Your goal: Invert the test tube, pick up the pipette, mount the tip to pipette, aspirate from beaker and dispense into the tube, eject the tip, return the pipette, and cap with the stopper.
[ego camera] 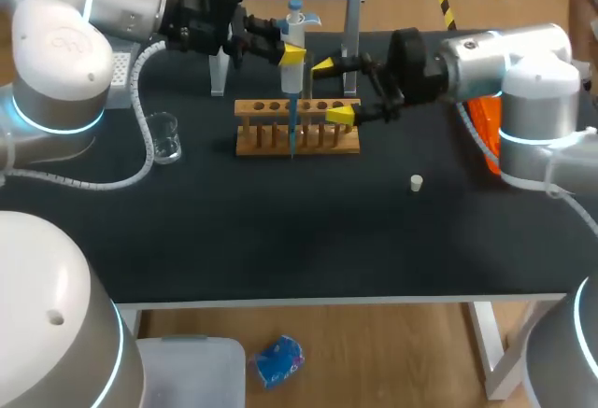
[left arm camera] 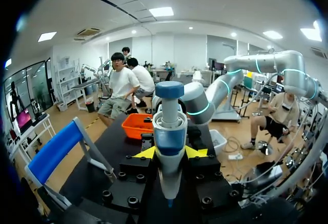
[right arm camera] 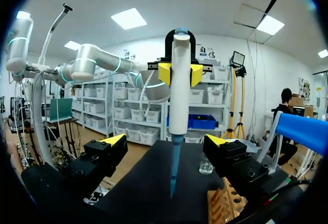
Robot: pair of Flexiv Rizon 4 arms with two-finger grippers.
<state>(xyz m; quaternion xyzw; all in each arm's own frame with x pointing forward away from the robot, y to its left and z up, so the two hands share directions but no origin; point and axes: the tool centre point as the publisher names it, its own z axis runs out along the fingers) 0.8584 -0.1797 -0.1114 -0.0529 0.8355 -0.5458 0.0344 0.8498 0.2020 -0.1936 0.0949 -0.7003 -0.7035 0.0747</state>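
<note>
My left gripper (ego camera: pixel 293 53) is shut on the white and blue pipette (ego camera: pixel 295 44) and holds it upright over the wooden tube rack (ego camera: pixel 322 137). The pipette's blue tip (ego camera: pixel 291 133) points down to the rack's middle. In the left wrist view the pipette (left arm camera: pixel 169 131) stands between the yellow fingertips (left arm camera: pixel 146 153). My right gripper (ego camera: pixel 334 90) is open just right of the pipette, over the rack's right end. From the right wrist the pipette (right arm camera: pixel 179 80) and blue tip (right arm camera: pixel 174 167) hang ahead of the open gripper (right arm camera: pixel 166 142). A small white stopper (ego camera: pixel 417 182) lies on the mat. I cannot make out a tube in the rack.
The glass beaker (ego camera: pixel 164 137) stands left of the rack, also seen as the beaker (right arm camera: pixel 206 165) past the pipette. An orange bin (ego camera: pixel 484 123) sits behind my right arm. A blue-topped stand (ego camera: pixel 351 16) rises behind the rack.
</note>
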